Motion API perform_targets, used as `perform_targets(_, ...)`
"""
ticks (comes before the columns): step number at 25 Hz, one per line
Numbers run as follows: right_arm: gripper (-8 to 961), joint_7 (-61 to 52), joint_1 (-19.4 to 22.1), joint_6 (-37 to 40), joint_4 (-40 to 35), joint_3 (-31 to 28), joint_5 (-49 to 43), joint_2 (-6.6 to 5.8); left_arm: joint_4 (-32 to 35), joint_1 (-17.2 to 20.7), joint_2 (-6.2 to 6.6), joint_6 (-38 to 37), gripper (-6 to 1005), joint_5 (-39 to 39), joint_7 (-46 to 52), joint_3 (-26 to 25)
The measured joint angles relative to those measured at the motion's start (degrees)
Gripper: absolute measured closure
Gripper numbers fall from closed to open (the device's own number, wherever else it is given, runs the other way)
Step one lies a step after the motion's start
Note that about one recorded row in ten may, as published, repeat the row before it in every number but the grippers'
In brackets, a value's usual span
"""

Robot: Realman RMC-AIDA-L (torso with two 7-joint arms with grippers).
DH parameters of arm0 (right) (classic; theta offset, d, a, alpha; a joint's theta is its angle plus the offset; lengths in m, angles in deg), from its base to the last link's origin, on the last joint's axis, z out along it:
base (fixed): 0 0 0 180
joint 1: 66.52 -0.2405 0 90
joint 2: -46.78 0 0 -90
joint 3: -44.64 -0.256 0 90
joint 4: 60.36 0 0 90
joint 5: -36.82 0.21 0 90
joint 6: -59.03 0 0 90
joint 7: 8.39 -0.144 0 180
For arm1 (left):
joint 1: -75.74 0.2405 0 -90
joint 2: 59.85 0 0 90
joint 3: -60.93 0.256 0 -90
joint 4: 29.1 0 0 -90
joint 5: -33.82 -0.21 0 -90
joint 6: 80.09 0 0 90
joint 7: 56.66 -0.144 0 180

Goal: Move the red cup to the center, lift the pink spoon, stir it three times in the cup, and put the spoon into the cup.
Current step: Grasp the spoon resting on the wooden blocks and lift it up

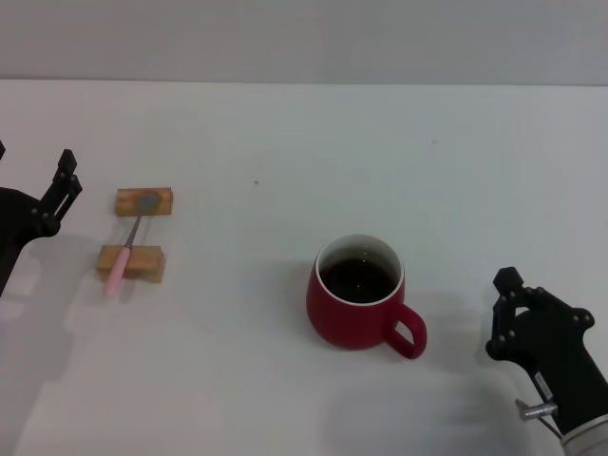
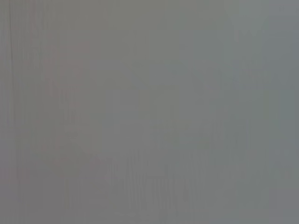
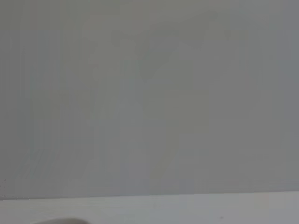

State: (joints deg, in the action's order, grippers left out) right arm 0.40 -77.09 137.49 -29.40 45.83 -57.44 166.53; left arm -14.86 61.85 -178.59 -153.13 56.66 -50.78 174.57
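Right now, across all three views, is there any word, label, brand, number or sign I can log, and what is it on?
None can be read.
The red cup: plain glaze, no print.
The pink spoon and the two wooden blocks under it: no marks.
The left pincer and right pincer: no lettering visible.
Both wrist views: blank grey surface, no text.

Two tan wooden blocks (image 1: 143,201), white table (image 1: 285,142), grey wall (image 1: 304,38)
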Motion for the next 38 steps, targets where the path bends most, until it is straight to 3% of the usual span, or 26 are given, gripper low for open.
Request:
perform_targets(16,954,-0.2,-0.9,-1.8,1.4,4.0,-0.1,0.05,-0.1,-0.5,0.0,0.1,156,0.0,0.0,0.0)
perform_targets(38,953,-0.4,-4.7,-6.3,2.1,4.7,0.0,0.04,-0.1,-0.2,-0.09,-0.1,156,0.0,0.0,0.0)
